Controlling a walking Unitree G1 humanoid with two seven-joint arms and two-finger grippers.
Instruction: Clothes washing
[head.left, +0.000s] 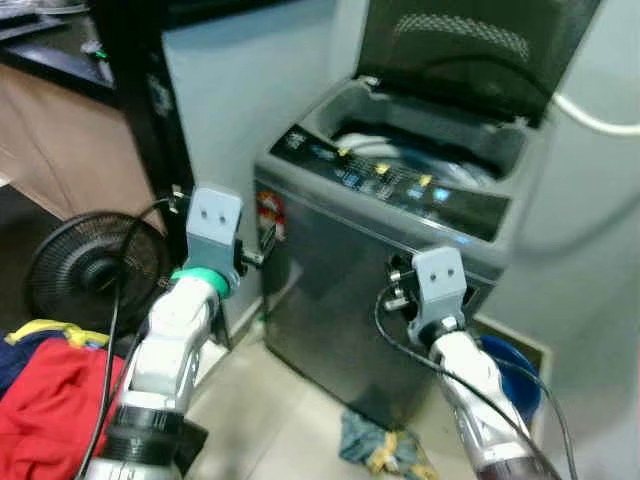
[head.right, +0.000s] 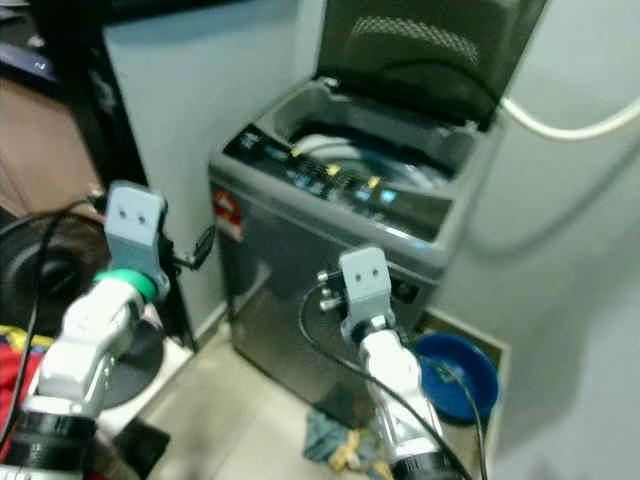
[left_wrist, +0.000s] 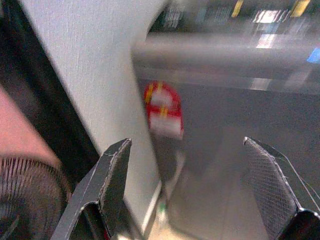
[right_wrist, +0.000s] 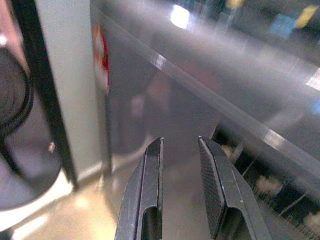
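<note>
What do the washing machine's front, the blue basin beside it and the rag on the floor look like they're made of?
Washing machine front: probably painted sheet metal, grey and semi-glossy, throwing soft reflections. Blue basin: likely plastic, smooth and uniformly coloured. Rag: cloth, crumpled in soft folds.

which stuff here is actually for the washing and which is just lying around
For the job:
- washing machine, lid up
- red clothes at the robot's left
- left gripper, open
- right gripper, fingers a little apart, holding nothing

Lying about:
- black fan
- blue basin
- crumpled rag on the floor
- white hose
</note>
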